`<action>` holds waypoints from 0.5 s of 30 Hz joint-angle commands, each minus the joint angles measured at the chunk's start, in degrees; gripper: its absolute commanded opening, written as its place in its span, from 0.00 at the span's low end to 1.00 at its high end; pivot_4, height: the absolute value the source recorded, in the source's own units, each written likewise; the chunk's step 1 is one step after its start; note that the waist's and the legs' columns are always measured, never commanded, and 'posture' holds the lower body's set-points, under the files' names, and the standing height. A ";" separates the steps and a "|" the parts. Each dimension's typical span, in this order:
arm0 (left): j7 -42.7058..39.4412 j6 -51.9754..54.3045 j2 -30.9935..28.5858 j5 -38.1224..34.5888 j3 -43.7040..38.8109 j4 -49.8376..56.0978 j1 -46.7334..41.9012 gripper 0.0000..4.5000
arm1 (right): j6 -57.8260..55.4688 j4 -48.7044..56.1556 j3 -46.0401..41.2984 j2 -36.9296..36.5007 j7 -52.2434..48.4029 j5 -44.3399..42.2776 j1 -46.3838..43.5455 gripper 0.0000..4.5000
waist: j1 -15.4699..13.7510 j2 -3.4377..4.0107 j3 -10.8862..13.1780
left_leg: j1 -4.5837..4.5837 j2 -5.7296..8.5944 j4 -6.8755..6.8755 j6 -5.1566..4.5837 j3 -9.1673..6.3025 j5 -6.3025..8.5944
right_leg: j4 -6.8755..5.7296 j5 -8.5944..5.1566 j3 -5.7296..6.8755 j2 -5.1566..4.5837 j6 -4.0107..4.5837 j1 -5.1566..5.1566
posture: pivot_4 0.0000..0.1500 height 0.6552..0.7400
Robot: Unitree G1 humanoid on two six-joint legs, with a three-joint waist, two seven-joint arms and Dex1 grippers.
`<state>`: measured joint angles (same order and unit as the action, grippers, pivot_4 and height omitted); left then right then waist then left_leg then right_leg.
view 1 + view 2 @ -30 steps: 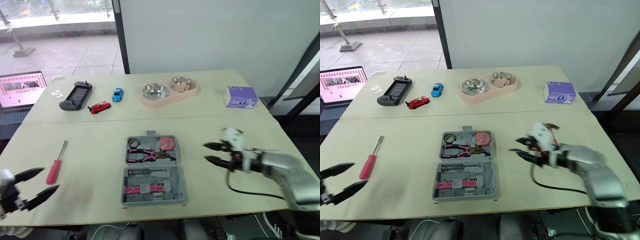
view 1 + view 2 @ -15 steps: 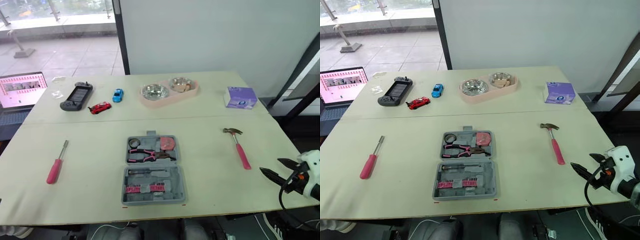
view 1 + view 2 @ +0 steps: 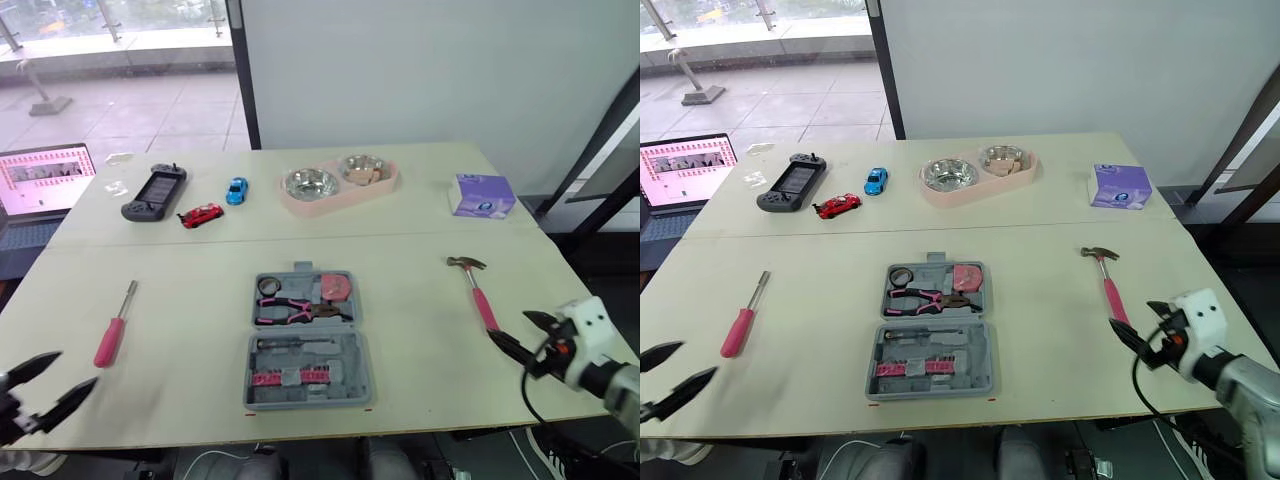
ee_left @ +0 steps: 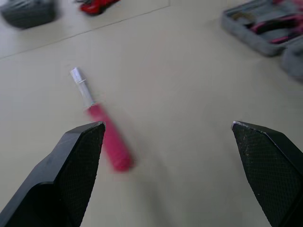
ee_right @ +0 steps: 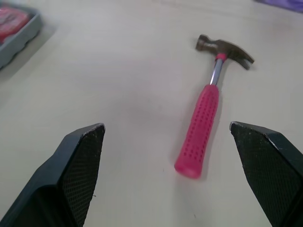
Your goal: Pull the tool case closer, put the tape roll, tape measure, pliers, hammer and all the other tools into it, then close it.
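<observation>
Since half a second ago the right gripper (image 3: 508,325) has come in from the counter's right edge towards the hammer, and the left gripper (image 3: 78,367) has come into sight at the near left corner. Both grippers have their black fingers spread wide and hold nothing.

The pink-handled claw hammer (image 3: 475,290) lies flat on the beige counter (image 3: 180,290), well to the right of the case. Its steel head points away from the robot, and the butt of its handle is just beside the right gripper's fingertips, though contact cannot be made out. The pink-handled screwdriver (image 3: 115,325) lies flat on the left side with its shaft pointing away, near the left gripper but apart from it.

The open grey plastic tool case (image 3: 362,380) sits in the middle near the front edge. The pink-and-black pliers (image 3: 295,311) lie in its far half. Behind them are the small black tape roll (image 3: 266,287) and the pink tape measure (image 3: 338,288).

Further back stand:
- a pink double pet bowl (image 3: 340,182)
- a purple tissue box (image 3: 482,194)
- a red toy car (image 3: 200,215)
- a blue toy car (image 3: 234,189)
- a dark handheld game console (image 3: 152,192)
</observation>
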<state>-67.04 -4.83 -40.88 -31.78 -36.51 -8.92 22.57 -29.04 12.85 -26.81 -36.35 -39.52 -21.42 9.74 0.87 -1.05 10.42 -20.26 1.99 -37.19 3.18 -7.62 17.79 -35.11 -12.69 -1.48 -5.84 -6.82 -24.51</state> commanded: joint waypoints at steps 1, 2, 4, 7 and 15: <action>1.54 4.09 0.83 -2.79 3.04 13.02 0.93 1.00 | -7.70 5.84 2.60 1.41 10.27 3.38 -2.30 0.99 | -0.04 0.00 0.00 | 0.00 0.00 0.00 0.00 0.00 0.00 | -0.01 0.00 0.00 0.00 0.00 0.00 | 1.00 0.95; 1.83 5.45 1.09 -3.63 4.17 16.42 1.10 1.00 | -9.68 6.94 3.10 2.56 12.91 3.55 -3.56 0.99 | -0.01 -0.01 0.00 | -0.01 0.01 0.00 0.00 0.00 0.00 | 0.00 0.00 0.00 0.00 0.00 0.00 | 1.00 0.95; 2.41 8.07 1.55 -5.32 7.09 23.71 1.30 1.00 | -13.87 8.72 5.25 5.38 18.44 4.32 -7.55 0.99 | 0.08 0.04 -0.01 | -0.02 0.01 0.00 0.00 0.00 0.00 | 0.00 -0.04 -0.01 0.00 0.07 -0.01 | 1.00 0.95; 3.42 10.89 1.56 -6.23 10.89 30.55 0.45 1.00 | -18.69 6.15 7.82 8.35 25.33 6.63 -14.95 0.99 | 0.24 0.09 0.00 | 0.00 0.01 0.00 0.00 0.02 0.00 | -0.01 -0.05 -0.04 0.01 0.12 -0.02 | 1.00 0.95; 5.84 15.96 1.51 -6.86 21.20 43.86 -2.77 1.00 | -23.28 -16.44 10.89 8.06 33.48 12.87 -33.01 0.99 | -0.13 0.16 0.02 | -0.08 0.05 0.00 0.01 -0.02 -0.01 | 0.03 0.04 -0.02 0.02 0.03 -0.02 | 1.00 0.95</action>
<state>-61.71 10.84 -39.24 -37.84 -16.23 31.86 19.72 -52.26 -0.43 -15.76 -26.87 -6.91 -9.94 -22.19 0.74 -0.89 10.45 -20.34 2.04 -37.19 3.19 -7.64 17.77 -35.07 -12.66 -1.51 -5.82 -6.79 -24.53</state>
